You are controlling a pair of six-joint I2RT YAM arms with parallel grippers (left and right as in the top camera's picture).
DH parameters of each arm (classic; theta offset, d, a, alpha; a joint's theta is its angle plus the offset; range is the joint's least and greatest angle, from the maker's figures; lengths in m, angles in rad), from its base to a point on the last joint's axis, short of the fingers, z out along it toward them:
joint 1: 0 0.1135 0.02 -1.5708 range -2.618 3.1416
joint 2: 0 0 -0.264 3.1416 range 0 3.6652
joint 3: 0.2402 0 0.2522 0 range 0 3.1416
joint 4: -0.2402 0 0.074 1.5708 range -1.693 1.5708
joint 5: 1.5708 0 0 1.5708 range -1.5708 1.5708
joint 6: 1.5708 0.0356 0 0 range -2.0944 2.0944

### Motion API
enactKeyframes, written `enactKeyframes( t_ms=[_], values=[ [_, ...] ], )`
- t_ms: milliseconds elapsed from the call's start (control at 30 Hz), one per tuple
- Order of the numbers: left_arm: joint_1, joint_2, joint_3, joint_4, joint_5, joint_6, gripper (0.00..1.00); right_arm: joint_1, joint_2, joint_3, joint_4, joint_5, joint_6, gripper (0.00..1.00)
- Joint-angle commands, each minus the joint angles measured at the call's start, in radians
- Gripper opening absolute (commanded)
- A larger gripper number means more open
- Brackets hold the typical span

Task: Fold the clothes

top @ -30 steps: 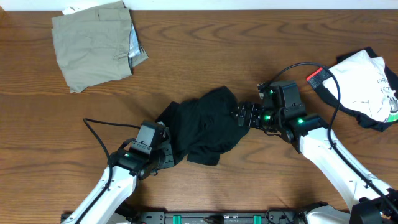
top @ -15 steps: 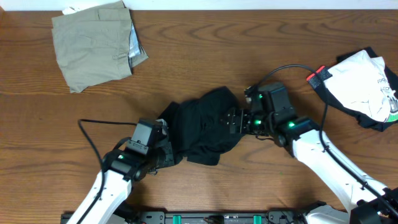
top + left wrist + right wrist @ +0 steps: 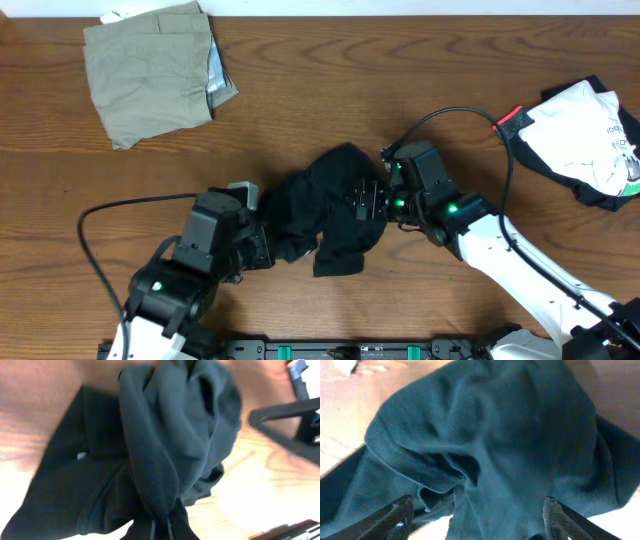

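Crumpled plain black fabric T-shirt (image 3: 325, 205) lies bunched at the middle of the brown wooden table (image 3: 330, 90). Left gripper (image 3: 160, 529) is clamped tight on a gathered fold of it. Right gripper (image 3: 477, 519) stands spread wide, its fingers straddling the cloth without pinching it.

Overhead evenly lit, sharp; wrist views soft, table (image 3: 250, 485) glare-bleached, black T-shirt (image 3: 150, 460) murky.

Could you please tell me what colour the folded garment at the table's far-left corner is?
Khaki-olive; the folded garment shows best in the overhead view.
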State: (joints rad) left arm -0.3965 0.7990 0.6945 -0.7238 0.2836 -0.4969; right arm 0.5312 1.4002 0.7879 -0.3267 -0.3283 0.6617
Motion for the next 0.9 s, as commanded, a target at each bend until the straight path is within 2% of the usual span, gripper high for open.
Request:
enactKeyframes(
  t_ms=[0, 200, 600, 733, 867],
  values=[
    [-0.004, -0.031, 0.066, -0.02, -0.068, 0.017, 0.06, 0.034, 0.011, -0.005, -0.02, 0.019, -0.032, 0.81],
    [-0.004, -0.032, 0.096, -0.061, -0.195, 0.018, 0.06, 0.113, 0.043, -0.005, -0.053, 0.016, -0.053, 0.82],
    [-0.004, -0.03, 0.096, -0.067, -0.392, 0.016, 0.06, 0.29, 0.161, -0.005, 0.051, 0.056, 0.015, 0.81],
    [-0.003, -0.03, 0.096, -0.087, -0.47, 0.012, 0.06, 0.303, 0.166, -0.004, 0.066, 0.059, -0.078, 0.82],
    [-0.001, -0.029, 0.096, -0.091, -0.476, 0.013, 0.06, 0.302, 0.165, 0.004, 0.06, 0.107, -0.195, 0.79]
  ],
)
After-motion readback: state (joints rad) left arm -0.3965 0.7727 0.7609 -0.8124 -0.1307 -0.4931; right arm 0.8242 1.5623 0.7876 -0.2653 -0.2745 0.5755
